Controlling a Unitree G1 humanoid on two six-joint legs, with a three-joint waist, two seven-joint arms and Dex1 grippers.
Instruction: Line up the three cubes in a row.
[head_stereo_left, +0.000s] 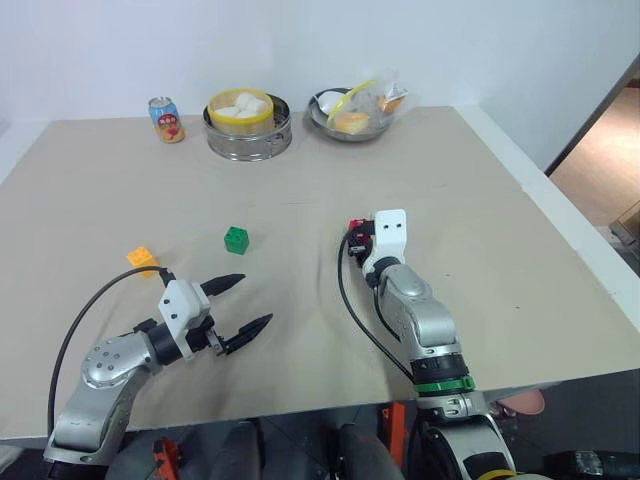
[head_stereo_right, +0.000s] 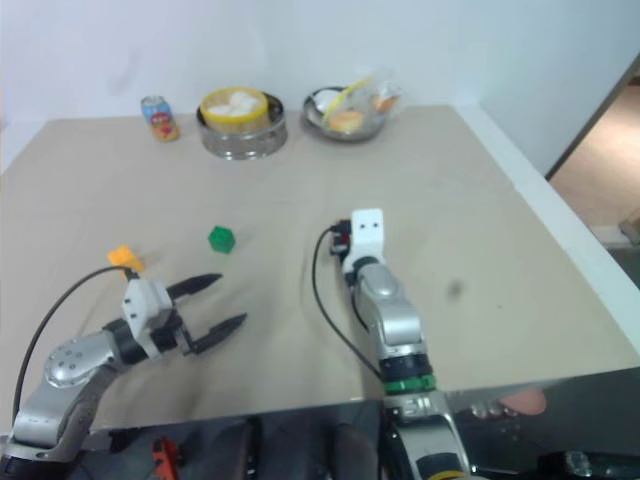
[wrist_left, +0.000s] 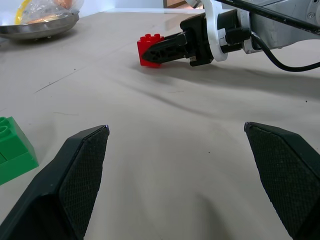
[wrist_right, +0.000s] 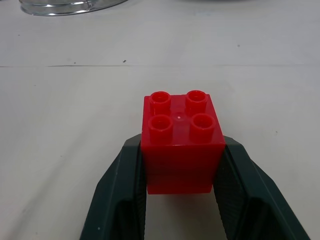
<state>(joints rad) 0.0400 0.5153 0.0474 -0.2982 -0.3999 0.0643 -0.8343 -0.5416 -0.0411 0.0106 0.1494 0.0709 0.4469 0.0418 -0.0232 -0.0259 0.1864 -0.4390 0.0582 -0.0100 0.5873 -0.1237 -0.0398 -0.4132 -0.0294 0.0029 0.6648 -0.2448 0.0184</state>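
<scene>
Nearest the front edge of the tabletop (head_stereo_left: 500, 260), the left gripper (head_stereo_left: 245, 305) hovers low with its two black fingers spread wide and nothing between them, bare beige surface open all around it. Just beyond and to its left the orange-yellow cube (head_stereo_left: 142, 258) sits alone, not far from the tabletop's left edge. Farther in, the green cube (head_stereo_left: 236, 239) stands by itself near the middle. To the right, the right gripper (wrist_right: 181, 187) is clamped on the red cube (wrist_right: 181, 145) (studs up, a finger pressed to each side), well apart from the green one. Along the far edge stand a soda can (head_stereo_left: 166, 119), a steamer (head_stereo_left: 247, 125) and a metal bowl (head_stereo_left: 352, 112).
</scene>
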